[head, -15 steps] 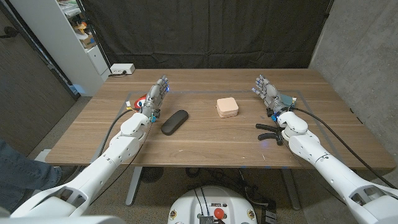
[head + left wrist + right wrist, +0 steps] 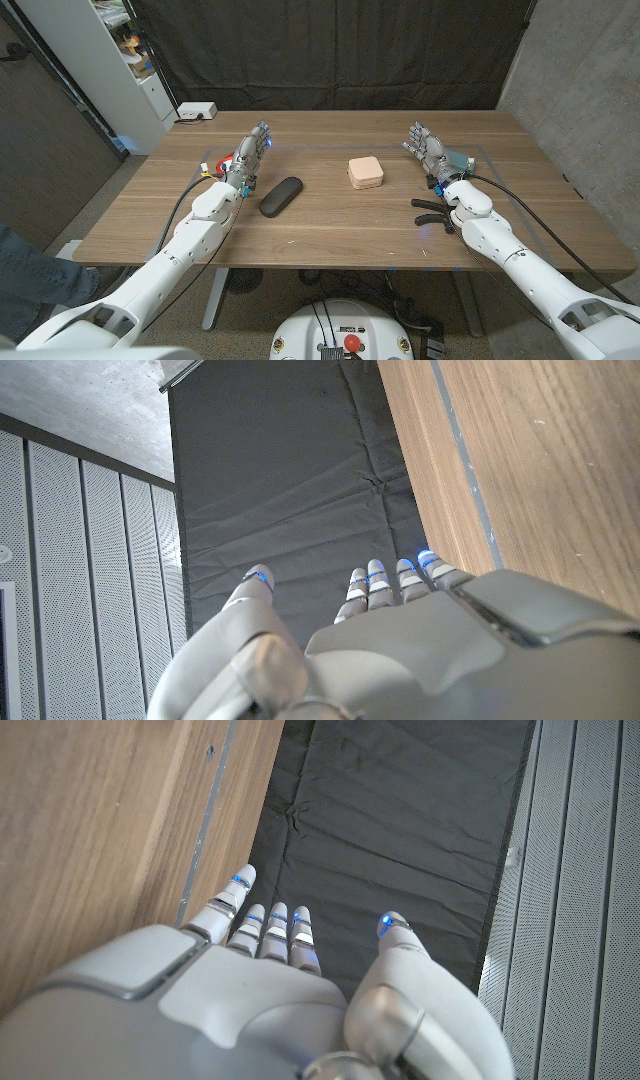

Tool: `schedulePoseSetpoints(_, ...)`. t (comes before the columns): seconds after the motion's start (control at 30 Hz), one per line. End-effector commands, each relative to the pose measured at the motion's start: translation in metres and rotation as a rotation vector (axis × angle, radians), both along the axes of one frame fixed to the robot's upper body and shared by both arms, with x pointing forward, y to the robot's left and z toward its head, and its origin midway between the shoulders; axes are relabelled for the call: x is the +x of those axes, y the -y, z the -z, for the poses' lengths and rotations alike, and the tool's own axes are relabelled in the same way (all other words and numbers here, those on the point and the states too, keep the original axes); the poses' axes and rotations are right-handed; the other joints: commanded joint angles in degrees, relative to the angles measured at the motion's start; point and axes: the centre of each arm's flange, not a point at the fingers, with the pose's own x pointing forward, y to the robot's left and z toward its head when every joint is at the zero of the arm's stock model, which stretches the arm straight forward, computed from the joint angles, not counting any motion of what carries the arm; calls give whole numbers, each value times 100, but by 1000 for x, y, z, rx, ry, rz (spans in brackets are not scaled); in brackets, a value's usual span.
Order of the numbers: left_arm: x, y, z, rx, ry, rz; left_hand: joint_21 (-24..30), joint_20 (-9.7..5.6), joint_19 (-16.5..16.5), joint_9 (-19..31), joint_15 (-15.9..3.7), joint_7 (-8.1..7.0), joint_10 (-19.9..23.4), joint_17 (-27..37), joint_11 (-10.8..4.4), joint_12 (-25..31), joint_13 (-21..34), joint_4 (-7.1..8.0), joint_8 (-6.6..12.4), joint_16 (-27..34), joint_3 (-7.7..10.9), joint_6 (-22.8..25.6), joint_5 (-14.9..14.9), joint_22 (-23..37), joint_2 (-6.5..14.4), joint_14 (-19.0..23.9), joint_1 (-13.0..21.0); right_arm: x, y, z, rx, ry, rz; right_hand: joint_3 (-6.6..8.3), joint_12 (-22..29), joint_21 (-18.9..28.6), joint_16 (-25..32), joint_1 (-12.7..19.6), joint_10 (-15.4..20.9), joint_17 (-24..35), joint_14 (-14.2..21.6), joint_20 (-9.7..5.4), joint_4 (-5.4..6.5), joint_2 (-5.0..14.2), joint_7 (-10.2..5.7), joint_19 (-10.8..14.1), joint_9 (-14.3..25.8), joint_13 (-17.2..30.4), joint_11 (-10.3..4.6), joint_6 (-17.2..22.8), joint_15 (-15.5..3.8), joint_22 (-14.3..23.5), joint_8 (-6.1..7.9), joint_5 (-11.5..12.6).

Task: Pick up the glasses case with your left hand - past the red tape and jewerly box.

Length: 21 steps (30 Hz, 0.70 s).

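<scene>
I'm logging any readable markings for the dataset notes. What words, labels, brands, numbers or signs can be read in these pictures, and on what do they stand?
None can be read.
Glasses case: plain dark surface, no lettering seen.
Jewelry box: plain pink lid, no lettering seen.
Red tape: mostly hidden behind the left robot hand; no print legible.
White device at the table's far edge: too small to tell.

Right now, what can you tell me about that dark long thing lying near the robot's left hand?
That is the glasses case. It looks black or very dark grey, matte, long with rounded ends, and shut. It lies flat on the wooden table, angled, one end pointing toward the far side. The left hand stands just beside it, fingers apart, not touching it. Nothing rests on it.
</scene>
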Motion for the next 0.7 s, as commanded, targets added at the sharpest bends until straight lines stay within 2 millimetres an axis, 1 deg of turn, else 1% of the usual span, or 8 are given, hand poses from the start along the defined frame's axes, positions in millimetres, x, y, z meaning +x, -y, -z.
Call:
schedulePoseSetpoints(0.03,-10,-1,-4,6,41,7,0,0,-57,22,10,8,9,30,34,59,-2,-19,37,26,32,24,9,10,18,16,88,0,0,2,10,7,4,27,10,-2,29,25,35,2,62,-7,8,3,-2,59,20,10,-14,52,7,22,15,33)
schedulePoseSetpoints(0.33,-14,2,-4,14,49,7,-11,24,-65,21,20,9,28,30,31,66,-26,-35,39,30,36,43,-3,10,29,39,103,0,5,1,20,12,9,22,7,-18,27,19,39,-10,63,-8,7,6,-6,63,19,-2,-17,59,-2,22,10,31)
schedulePoseSetpoints(0.7,-25,-2,0,28,71,-1,-16,36,-56,22,34,7,74,30,29,83,-58,-59,44,38,47,77,-18,11,54,78,130,0,8,-2,29,13,13,16,4,-40,26,13,47,-27,69,-1,4,8,-6,69,19,-16,-27,66,-3,23,3,29)
